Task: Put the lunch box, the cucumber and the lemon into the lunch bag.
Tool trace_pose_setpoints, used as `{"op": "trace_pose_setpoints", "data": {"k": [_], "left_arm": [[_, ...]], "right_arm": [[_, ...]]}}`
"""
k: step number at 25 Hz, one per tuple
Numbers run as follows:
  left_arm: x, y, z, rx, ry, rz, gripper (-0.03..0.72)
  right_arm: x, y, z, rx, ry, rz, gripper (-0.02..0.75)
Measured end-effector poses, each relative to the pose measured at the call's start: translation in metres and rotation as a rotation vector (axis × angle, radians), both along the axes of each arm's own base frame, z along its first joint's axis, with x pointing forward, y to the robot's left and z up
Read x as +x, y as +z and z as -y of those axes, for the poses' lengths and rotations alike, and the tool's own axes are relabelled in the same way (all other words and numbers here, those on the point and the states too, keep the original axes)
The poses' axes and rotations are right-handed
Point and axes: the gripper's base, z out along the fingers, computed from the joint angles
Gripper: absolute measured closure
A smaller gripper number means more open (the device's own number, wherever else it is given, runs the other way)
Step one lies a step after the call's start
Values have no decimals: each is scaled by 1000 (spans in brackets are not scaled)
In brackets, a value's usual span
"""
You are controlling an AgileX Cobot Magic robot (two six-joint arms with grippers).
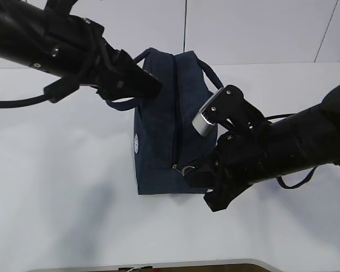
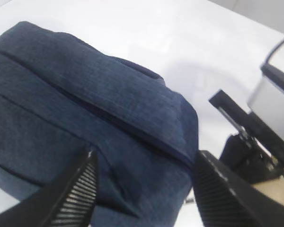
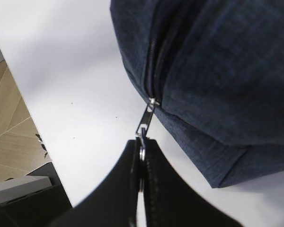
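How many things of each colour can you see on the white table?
Navy: 1, the bag
Silver: 1, its zipper pull
Black: 2, the left gripper, jaws apart by the bag, and the right gripper, pinching the pull
Total: 4
No lunch box, cucumber or lemon in sight.

Navy lunch bag between arms

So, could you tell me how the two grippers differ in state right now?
The left gripper stands open with the lunch bag beyond its fingers, gripping nothing. The right gripper is shut on the zipper pull at the bag's other end. Both have black fingers and work at the same bag.
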Motion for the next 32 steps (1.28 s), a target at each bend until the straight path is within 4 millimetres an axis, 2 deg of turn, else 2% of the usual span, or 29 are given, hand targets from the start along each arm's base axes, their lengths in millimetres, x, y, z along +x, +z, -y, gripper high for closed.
{"op": "trace_pose_setpoints", "data": {"k": [9, 21, 32], "left_arm": [[-12, 20, -30, 51, -75, 20, 229], [-25, -20, -38, 110, -70, -91, 236], [-26, -48, -36, 48, -24, -120, 237]], "right_arm": [[0, 0, 0, 2, 1, -3, 733], [0, 0, 0, 3, 2, -4, 733], [-2, 0, -1, 12, 19, -18, 733]]}}
